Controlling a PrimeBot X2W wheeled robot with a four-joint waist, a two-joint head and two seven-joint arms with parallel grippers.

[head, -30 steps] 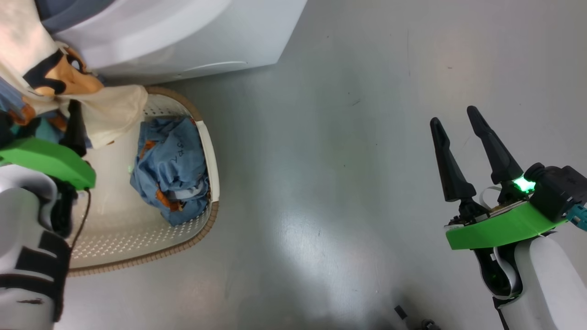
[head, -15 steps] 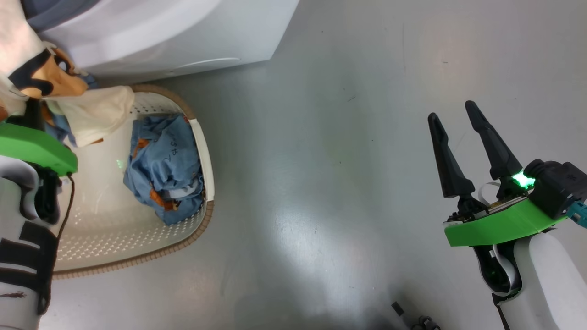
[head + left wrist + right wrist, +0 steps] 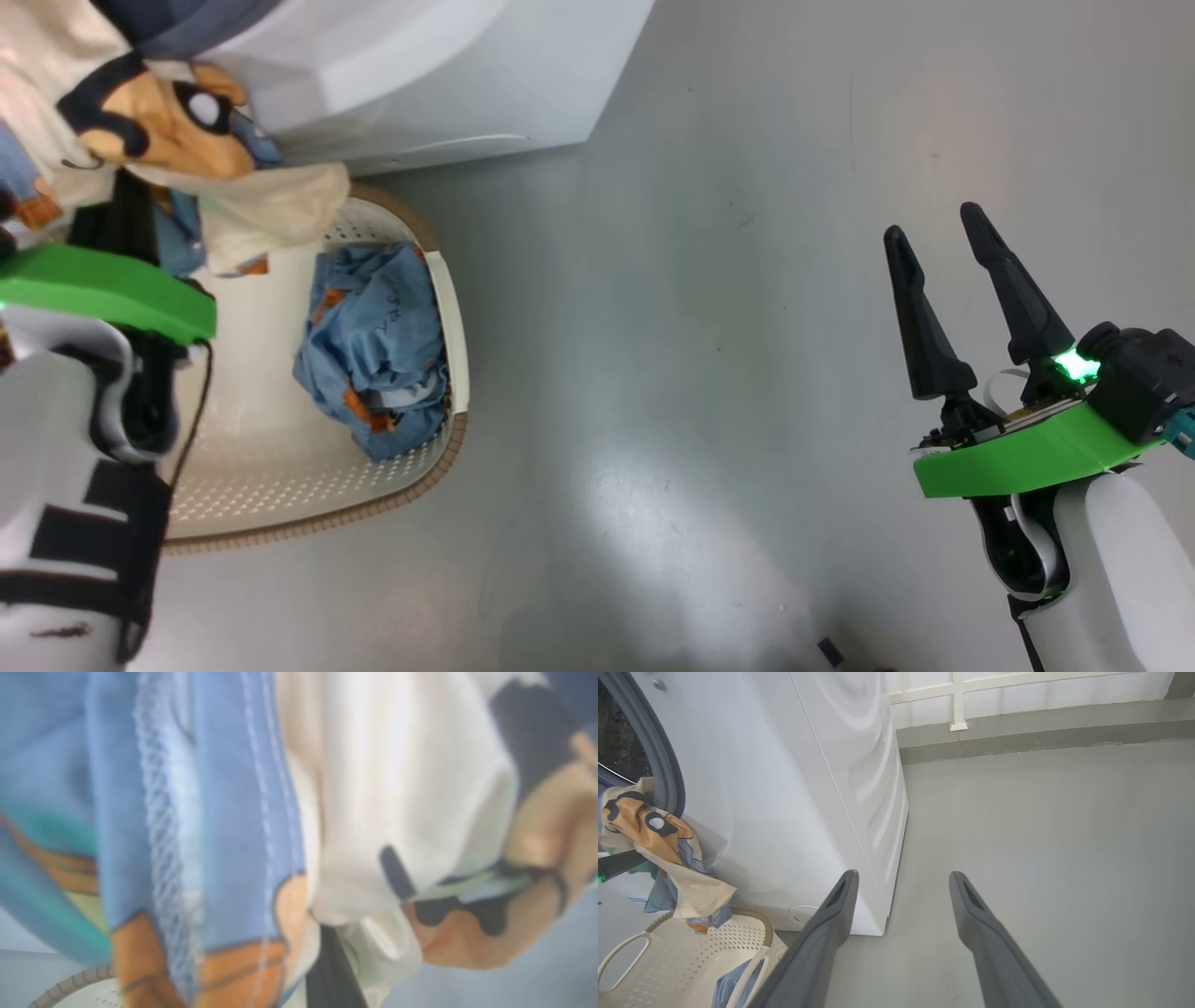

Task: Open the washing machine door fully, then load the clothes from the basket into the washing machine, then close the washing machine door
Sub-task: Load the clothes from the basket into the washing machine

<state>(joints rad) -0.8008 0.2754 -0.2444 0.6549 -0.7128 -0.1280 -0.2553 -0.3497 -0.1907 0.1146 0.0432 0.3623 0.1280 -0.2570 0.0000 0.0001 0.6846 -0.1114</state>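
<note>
Left gripper [image 3: 126, 219] is clamped on a blue-and-cream garment [image 3: 149, 131], which hangs over the basket [image 3: 280, 532], just in front of the washer [image 3: 448, 84]. A second blue bundle [image 3: 373, 345] lies inside the basket against its right wall. Right gripper [image 3: 934, 224] hovers spread wide over the floor [image 3: 700, 373], well apart

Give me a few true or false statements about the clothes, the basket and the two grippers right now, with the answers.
1. The left gripper is shut on a garment that hangs above the basket. True.
2. The right gripper holds a piece of clothing. False: it is open and empty, over the bare floor.
3. The basket is empty. False: a blue bundle lies inside it, against one side wall.
4. The basket stands on the floor close to the washing machine. True.
</note>
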